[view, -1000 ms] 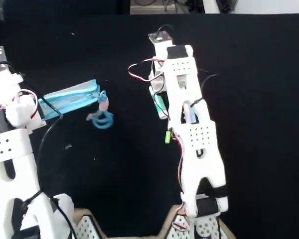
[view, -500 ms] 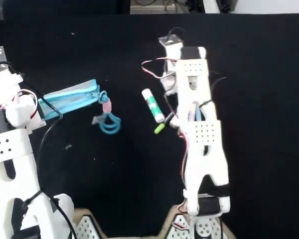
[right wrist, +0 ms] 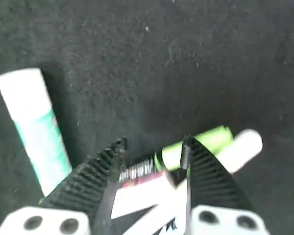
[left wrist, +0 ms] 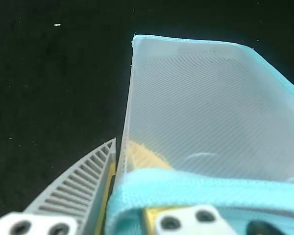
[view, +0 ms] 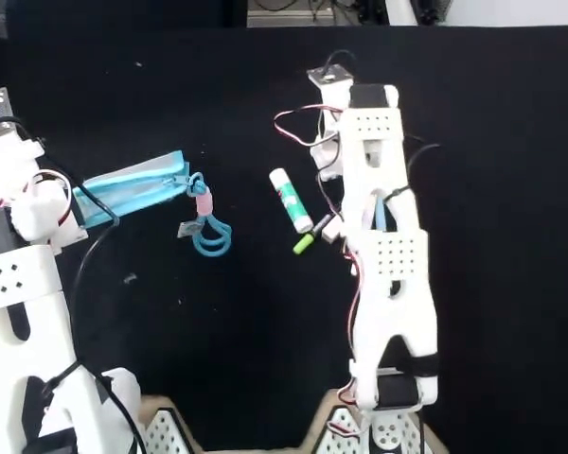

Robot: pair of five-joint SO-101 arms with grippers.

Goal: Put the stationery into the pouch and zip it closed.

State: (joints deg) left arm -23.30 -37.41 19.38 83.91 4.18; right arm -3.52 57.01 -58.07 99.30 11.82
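Two arms share a black worktop [view: 492, 142]. Its far edge lies well beyond the right jaws, and bare surface stretches on the outer side of the right arm [view: 388, 255] and across the wide gap between it and the left arm [view: 19, 274].

The right jaws stand apart, low over the worktop, astride two pens that lie slantwise. A green-capped pen [right wrist: 198, 143] pokes out just past the fingertips, with a white pen [right wrist: 245, 143] touching along its side. Their bodies run back between the fingers, which do not press on them. A glue stick [right wrist: 33, 127], white with a green label, lies just outside one finger, close to the pens but apart from them. It is the nearest thing to hinder a sideways move on that side.

The left jaws are clamped on one end of the pouch [view: 137, 187], pinching its blue zip band. The pouch is pale blue mesh and reaches away from those jaws towards the right arm. At its far end a blue looped cord [view: 206, 232] with a pink tag lies on the worktop, between the pouch and the glue stick and well apart from the right jaws.

Through the mesh beside the left jaws shows a yellowish shape, possibly part of the jaws rather than something inside.
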